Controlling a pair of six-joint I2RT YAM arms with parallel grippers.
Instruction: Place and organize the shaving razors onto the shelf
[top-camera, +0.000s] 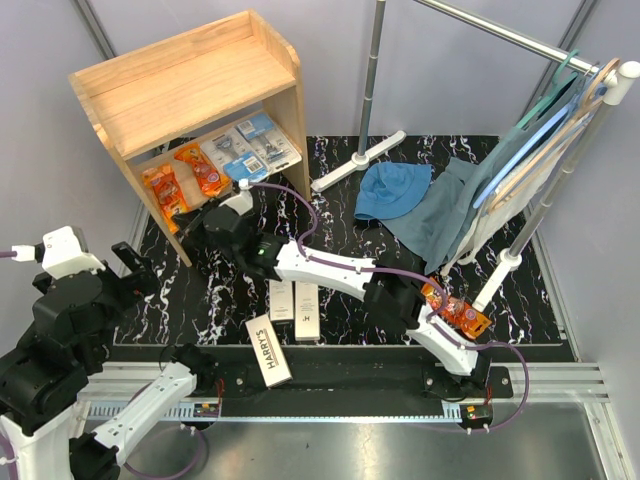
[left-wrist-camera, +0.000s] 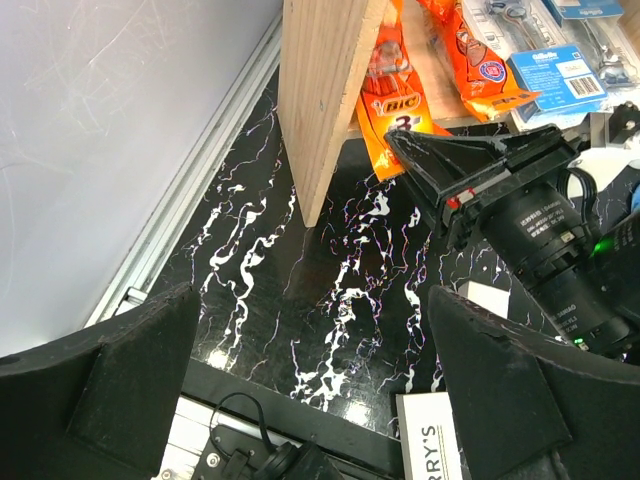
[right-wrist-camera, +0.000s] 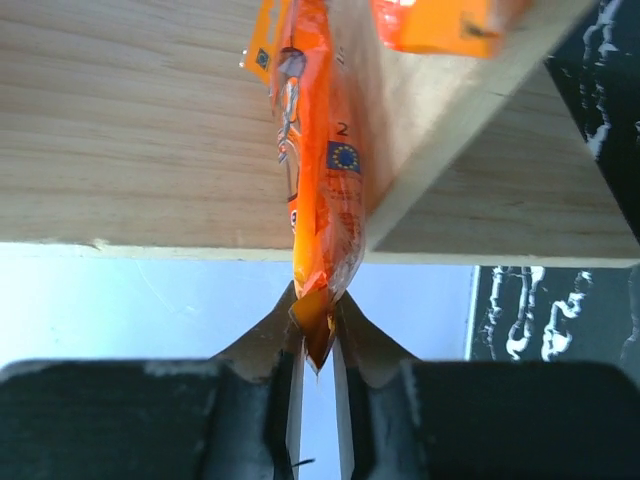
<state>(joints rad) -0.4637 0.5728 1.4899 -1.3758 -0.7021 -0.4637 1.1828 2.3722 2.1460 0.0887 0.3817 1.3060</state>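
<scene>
I'm mid-placement: right gripper (right-wrist-camera: 315, 345) clamps the orange pack (right-wrist-camera: 318, 200) at the ten-o'clock shelf (right-wrist-camera: 150, 120); next I'd release it, left gripper (left-wrist-camera: 312, 335) gaping empty.

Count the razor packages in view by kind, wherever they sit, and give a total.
Orange packs: 3
White Harry's boxes: 3
Blue blister packs: 2 clearly separable; overlap may hide more
Total: at least 8

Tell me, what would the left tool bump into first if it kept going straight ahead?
Probably the shelf, before the black marbled mat. The left tool is open and aims mostly level, toward the shelf, though depth is unclear.
</scene>
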